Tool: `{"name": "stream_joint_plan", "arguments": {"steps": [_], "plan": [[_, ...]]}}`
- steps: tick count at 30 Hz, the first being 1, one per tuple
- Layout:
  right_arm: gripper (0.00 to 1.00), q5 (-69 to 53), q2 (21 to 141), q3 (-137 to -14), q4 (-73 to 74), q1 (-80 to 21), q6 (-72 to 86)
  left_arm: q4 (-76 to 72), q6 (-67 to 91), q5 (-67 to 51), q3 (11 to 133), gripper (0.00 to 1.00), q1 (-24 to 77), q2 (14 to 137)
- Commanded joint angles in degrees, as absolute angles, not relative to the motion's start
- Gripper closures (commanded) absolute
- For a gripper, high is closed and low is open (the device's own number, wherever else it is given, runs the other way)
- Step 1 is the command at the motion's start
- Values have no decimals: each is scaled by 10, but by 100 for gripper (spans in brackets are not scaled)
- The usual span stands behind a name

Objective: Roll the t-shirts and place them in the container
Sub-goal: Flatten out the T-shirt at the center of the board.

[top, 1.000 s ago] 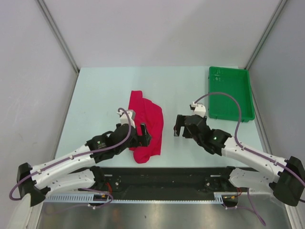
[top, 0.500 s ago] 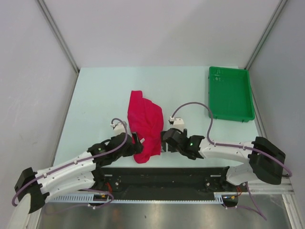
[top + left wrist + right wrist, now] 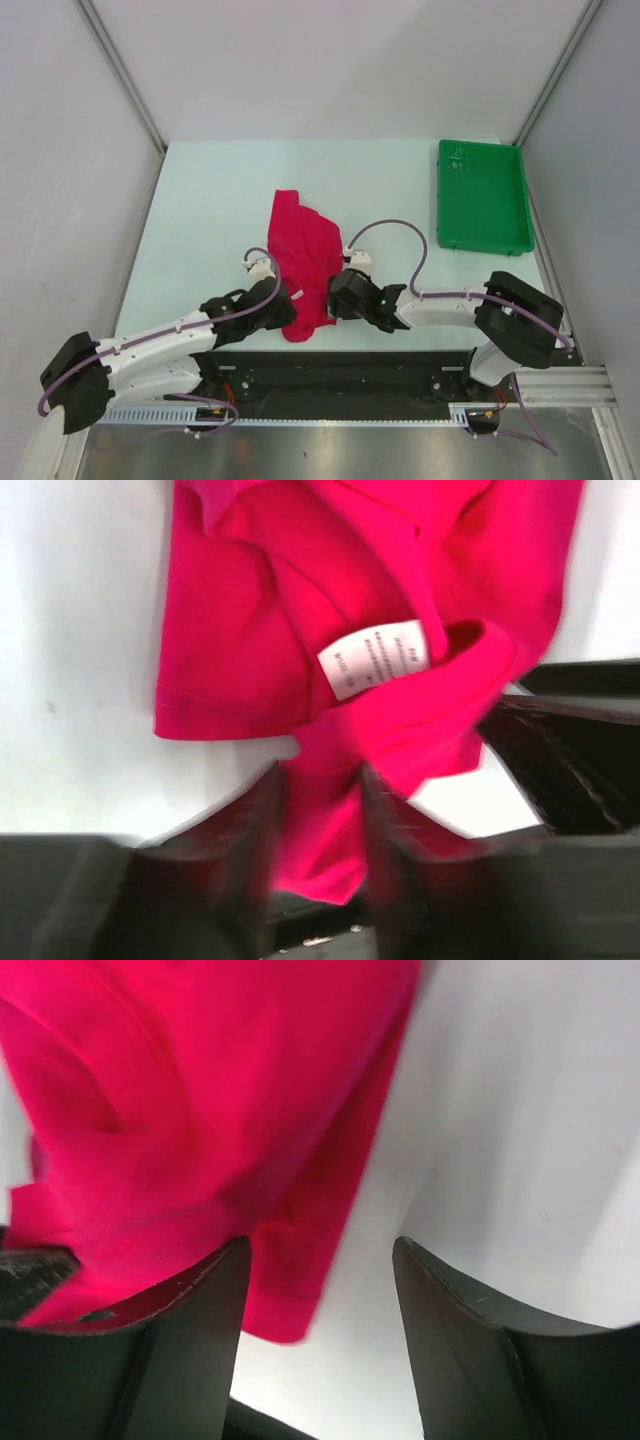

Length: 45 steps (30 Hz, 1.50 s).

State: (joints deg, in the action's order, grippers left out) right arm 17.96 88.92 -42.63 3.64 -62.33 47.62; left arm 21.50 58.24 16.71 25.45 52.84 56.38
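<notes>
The t-shirt (image 3: 303,265), folded lengthwise, lies mid-table toward 6 o'clock. The left gripper (image 3: 287,303) straddles its near hem, and whether it is clamped cannot be told. The right gripper (image 3: 335,295), jaws apart, stands at its 3 o'clock edge. A green tray (image 3: 484,200) sits well apart at 2 o'clock. The table (image 3: 210,200) is pale and the walls (image 3: 330,70) grey.

The plain crimson t-shirt (image 3: 305,260) lies bunched in 1 long, loosely folded heap, well left of the green tray (image 3: 482,200). Its white label (image 3: 375,658) faces up

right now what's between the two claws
The near end of the crimson t-shirt lies between the left claw and the right claw, as the top view shows.
</notes>
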Motion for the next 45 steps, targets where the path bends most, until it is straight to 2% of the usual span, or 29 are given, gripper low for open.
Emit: {"name": "stream_joint_plan", "arguments": {"steps": [1,5,6,8,9,11,16,20,24,31,34,35,40,45], "plan": [[38,149,923,-424,-38,-619,505,214,591,161,251,72,526,524],[53,154,927,-424,-26,-610,518,230,577,181,262,90,524,488],[67,153,923,-424,-24,-606,516,235,572,185,271,100,517,485],[81,149,905,-424,-18,-596,512,258,563,195,287,100,503,476],[94,150,895,-425,-17,-585,508,268,546,197,310,100,483,474],[100,149,859,-424,-3,-566,496,292,519,209,339,100,461,467],[100,133,759,-434,40,-453,453,309,477,227,468,100,371,482],[100,104,722,-515,70,-361,383,295,447,247,580,100,328,523],[100,84,736,-629,78,-309,315,281,410,255,734,100,281,579],[100,42,817,-839,17,-223,273,215,360,225,930,100,218,687],[100,57,843,-937,67,-215,250,249,342,223,1064,100,195,733],[100,73,858,-1005,86,-214,244,273,333,225,1123,100,195,743],[100,90,845,-1087,142,-215,205,287,319,212,1130,100,195,685],[100,83,758,-1020,145,-219,195,306,318,210,1042,100,194,580]]}}
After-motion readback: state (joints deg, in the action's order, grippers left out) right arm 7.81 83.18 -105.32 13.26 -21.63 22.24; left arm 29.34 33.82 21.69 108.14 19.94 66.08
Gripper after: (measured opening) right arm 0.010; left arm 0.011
